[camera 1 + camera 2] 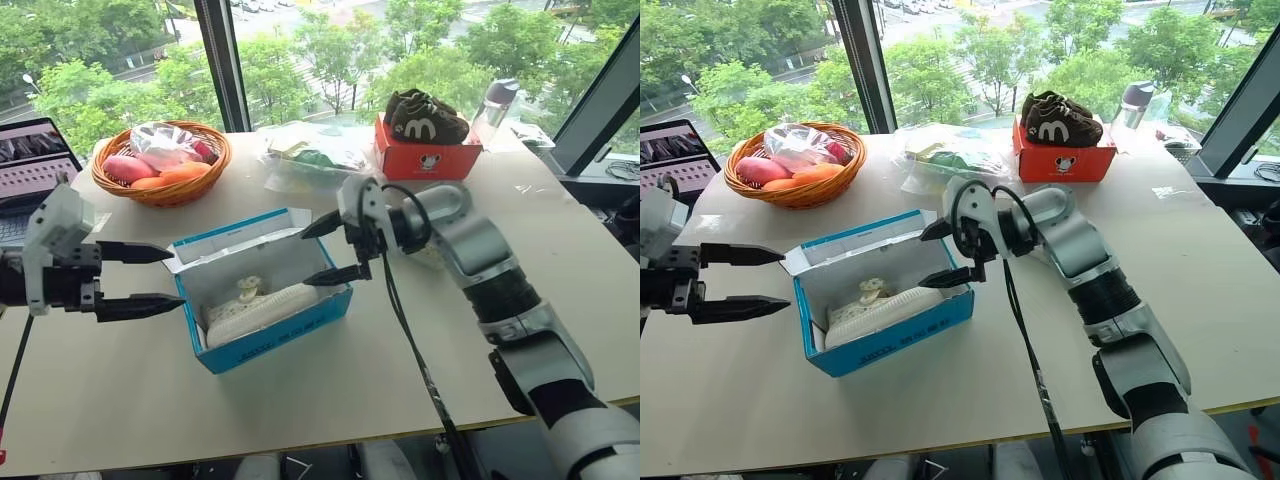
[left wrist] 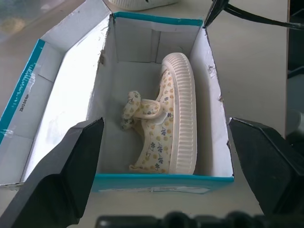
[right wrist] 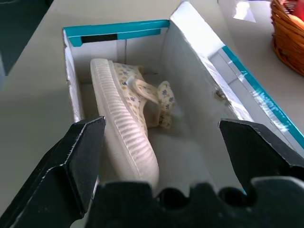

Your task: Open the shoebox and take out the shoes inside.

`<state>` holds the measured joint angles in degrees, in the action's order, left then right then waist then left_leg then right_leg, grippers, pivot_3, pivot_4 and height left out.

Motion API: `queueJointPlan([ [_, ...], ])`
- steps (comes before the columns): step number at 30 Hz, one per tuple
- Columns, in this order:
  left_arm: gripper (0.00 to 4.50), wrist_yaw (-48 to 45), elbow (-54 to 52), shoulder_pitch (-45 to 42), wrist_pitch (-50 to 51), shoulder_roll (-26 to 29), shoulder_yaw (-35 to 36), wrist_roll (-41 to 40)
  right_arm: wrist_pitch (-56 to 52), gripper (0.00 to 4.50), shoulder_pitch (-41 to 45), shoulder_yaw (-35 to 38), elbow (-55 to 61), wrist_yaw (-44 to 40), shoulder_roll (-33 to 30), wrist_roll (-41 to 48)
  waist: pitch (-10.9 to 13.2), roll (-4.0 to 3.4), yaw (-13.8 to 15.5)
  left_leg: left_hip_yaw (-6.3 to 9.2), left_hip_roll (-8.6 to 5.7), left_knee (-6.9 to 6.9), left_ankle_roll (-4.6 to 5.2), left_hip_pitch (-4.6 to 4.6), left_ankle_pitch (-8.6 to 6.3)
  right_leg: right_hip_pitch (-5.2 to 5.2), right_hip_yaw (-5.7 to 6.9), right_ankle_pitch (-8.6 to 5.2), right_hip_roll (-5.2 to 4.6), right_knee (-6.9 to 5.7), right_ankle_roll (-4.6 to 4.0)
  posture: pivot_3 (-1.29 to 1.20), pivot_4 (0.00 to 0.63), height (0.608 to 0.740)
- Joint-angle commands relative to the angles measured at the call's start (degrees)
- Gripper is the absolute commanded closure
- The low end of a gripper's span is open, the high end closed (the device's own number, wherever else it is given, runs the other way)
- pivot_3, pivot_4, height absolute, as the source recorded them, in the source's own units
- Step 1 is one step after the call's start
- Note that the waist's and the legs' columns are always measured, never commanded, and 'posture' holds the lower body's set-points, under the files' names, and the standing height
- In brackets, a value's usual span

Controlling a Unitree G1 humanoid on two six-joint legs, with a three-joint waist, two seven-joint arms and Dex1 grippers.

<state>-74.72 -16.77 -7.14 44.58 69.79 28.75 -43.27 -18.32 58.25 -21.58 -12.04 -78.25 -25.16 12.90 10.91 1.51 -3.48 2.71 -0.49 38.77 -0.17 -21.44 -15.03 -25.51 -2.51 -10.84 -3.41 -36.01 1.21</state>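
Shoebox (image 1: pixel 262 330) sits open near the middle of the pale table (image 1: pixel 330 400), blue outside, white inside, its lid flap (image 1: pixel 235 237) folded back toward the window side and resting on the tabletop. One shoe (image 2: pixel 173 118) lies inside on its side, cream with a small floral print, ribbed pale sole against one long wall, a strap across the upper; it takes up about half the box floor. In the left wrist view, the pale edge of something (image 2: pixel 137 4) shows on the table just beyond the box's far end, too cropped to identify. Left gripper (image 1: pixel 160 278) hovers just off the box's left end, fingers spread wide, holding nothing, pointed across at the box. Right gripper (image 1: pixel 340 248) hangs at the box's right end, over the rim, fingers also spread wide and empty; one fingertip (image 1: pixel 335 274) is close above the right wall, contact not clear. The two grippers face each other with the box between them. Behind the box, toward the window: a wicker basket (image 1: pixel 165 190) with fruit and a plastic bag, a crumpled clear plastic bag (image 1: pixel 305 155), and a red-orange box (image 1: pixel 425 160) with dark brown shoes (image 1: pixel 425 118) on top. A bottle (image 1: pixel 495 105) stands beside that box. A laptop (image 1: pixel 35 165) sits at the table's left edge.
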Motion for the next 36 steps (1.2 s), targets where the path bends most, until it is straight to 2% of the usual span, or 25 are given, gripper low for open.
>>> queueJointPlan([
  [1,0.0,1.42,-3.18,1.23,1.37,-0.56,4.51,-1.51,3.23,0.01,2.2,-0.87,-0.81,-2.87,1.42,-0.8,0.0,0.0,-0.01,0.0,0.01,0.0,0.0,0.0,0.0,0.0,0.0,0.0,0.01,-0.01,0.0,0.0,0.15,0.74],
  [7,0.0,3.24,-6.89,6.17,3.33,-2.61,9.57,-1.95,8.45,0.01,3.49,-3.1,-6.5,-6.08,3.84,-3.71,0.0,0.0,-0.37,-0.02,0.02,0.0,-0.01,0.07,0.0,0.0,-0.01,0.03,0.03,-0.06,-0.05,0.0,0.15,0.74],
  [12,0.0,4.68,-10.27,9.89,5.42,-4.41,13.75,-3.07,10.33,0.01,9.81,-0.71,-16.4,-6.74,6.78,-4.08,0.0,0.0,-0.58,0.02,0.05,0.0,-0.01,0.04,0.0,-0.11,-0.06,0.07,0.02,-0.07,-0.12,0.0,0.15,0.74],
  [20,0.0,6.29,-12.24,12.17,6.08,-5.63,16.21,-3.74,20.44,0.01,12.54,-1.93,-27.54,-7.32,9.95,-8.57,0.0,0.0,-0.52,0.05,0.09,-0.03,-0.05,0.03,-0.02,-0.15,-0.03,0.08,0.03,-0.05,-0.15,0.0,0.15,0.74],
  [34,0.0,5.49,-11.62,13.14,7.3,-3.31,20.52,-3.91,33.63,0.01,14.99,-2.48,-43.65,-7.99,15.56,-15.99,0.0,0.0,-0.73,0.09,0.11,-0.06,-0.08,0.02,-0.03,-0.22,-0.04,0.1,0.07,-0.07,-0.18,0.0,0.15,0.74],
  [36,0.0,5.56,-11.69,13.16,7.38,-3.28,20.62,-3.98,34.02,0.52,15.32,-2.13,-45.11,-7.66,16.14,-16.36,0.0,0.0,-0.76,0.09,0.12,-0.06,-0.09,0.05,-0.02,-0.21,-0.04,0.1,0.07,-0.08,-0.19,0.0,0.15,0.74],
])
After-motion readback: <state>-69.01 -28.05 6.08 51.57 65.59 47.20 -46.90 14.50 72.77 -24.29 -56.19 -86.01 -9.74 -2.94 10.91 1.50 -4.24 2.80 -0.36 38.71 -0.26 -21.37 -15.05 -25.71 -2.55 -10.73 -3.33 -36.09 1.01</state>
